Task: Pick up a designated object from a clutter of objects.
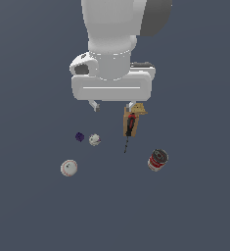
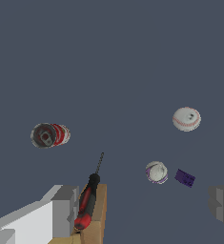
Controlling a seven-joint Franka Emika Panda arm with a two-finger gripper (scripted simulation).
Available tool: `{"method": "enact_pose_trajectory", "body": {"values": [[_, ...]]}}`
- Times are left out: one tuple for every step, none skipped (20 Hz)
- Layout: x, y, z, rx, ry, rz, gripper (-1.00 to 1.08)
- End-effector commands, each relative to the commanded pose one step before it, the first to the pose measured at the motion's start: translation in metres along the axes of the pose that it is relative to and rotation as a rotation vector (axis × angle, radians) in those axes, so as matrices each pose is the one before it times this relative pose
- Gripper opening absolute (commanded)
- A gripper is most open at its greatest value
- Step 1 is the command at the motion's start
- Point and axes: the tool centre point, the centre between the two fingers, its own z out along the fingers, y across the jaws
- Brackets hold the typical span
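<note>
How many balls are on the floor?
2. The small whitish ball sits right beside the purple block. The bigger white baseball lies apart, nearer the exterior view's bottom left. None seem hidden.

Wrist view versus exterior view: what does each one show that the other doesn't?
Only the wrist view shows the purple block's flat-sided shape. Only the exterior view shows the arm's white body above the open gripper, hanging above the clutter. Both show the small whitish ball beside the block, the baseball, and the screwdriver lying on the tan box.
</note>
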Motion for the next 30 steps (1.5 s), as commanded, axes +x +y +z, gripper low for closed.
{"method": "enact_pose_trajectory", "body": {"values": [[0.00000, 0.00001, 0.00000, 0.00000, 0.00000, 0.00000, 1.00], [-0.00005, -0.00025, -0.00006, -0.00050, -0.00004, -0.00108, 1.00], [-0.00013, -0.00079, -0.00018, -0.00149, -0.00013, -0.00326, 1.00], [-0.00021, -0.00125, -0.00034, -0.00241, -0.00019, -0.00529, 1.00], [-0.00029, -0.00180, -0.00056, -0.00335, -0.00023, -0.00745, 1.00], [-0.00035, -0.00239, -0.00090, -0.00426, -0.00022, -0.00961, 1.00], [-0.00038, -0.00290, -0.00137, -0.00486, -0.00012, -0.01123, 1.00], [-0.00030, -0.00264, -0.00156, -0.00406, 0.00005, -0.00970, 1.00], [-0.00021, -0.00220, -0.00159, -0.00305, 0.00019, -0.00761, 1.00], [-0.00013, -0.00170, -0.00147, -0.00204, 0.00026, -0.00544, 1.00], [-0.00006, -0.00104, -0.00113, -0.00102, 0.00026, -0.00306, 1.00], [-0.00001, -0.00044, -0.00056, -0.00020, 0.00017, -0.00094, 1.00], [0.00003, 0.00008, 0.00010, 0.00028, 0.00000, 0.00063, 1.00], [0.00003, 0.00083, 0.00075, 0.00073, -0.00018, 0.00216, 1.00], [0.00003, 0.00112, 0.00141, 0.00075, -0.00038, 0.00281, 1.00], [0.00001, 0.00152, 0.00207, 0.00075, -0.00059, 0.00346, 1.00], [-0.00001, 0.00185, 0.00271, 0.00075, -0.00078, 0.00406, 1.00], [-0.00004, 0.00230, 0.00337, 0.00080, -0.00099, 0.00486, 1.00], [-0.00008, 0.00268, 0.00399, 0.00084, -0.00116, 0.00560, 1.00], [-0.00013, 0.00314, 0.00459, 0.00094, -0.00134, 0.00653, 1.00], [-0.00018, 0.00359, 0.00518, 0.00109, -0.00149, 0.00756, 1.00], [-0.00025, 0.00409, 0.00579, 0.00127, -0.00164, 0.00873, 1.00], [-0.00034, 0.00456, 0.00637, 0.00137, -0.00179, 0.00980, 1.00], [-0.00045, 0.00502, 0.00694, 0.00137, -0.00194, 0.01072, 1.00], [-0.00059, 0.00549, 0.00753, 0.00134, -0.00209, 0.01168, 1.00], [-0.00074, 0.00598, 0.00810, 0.00132, -0.00223, 0.01271, 1.00], [-0.00092, 0.00653, 0.00867, 0.00128, -0.00237, 0.01386, 1.00], [-0.00113, 0.00704, 0.00923, 0.00119, -0.00249, 0.01494, 1.00], [-0.00136, 0.00760, 0.00978, 0.00105, -0.00262, 0.01608, 1.00], [-0.00163, 0.00815, 0.01031, 0.00087, -0.00274, 0.01723, 1.00]]}}
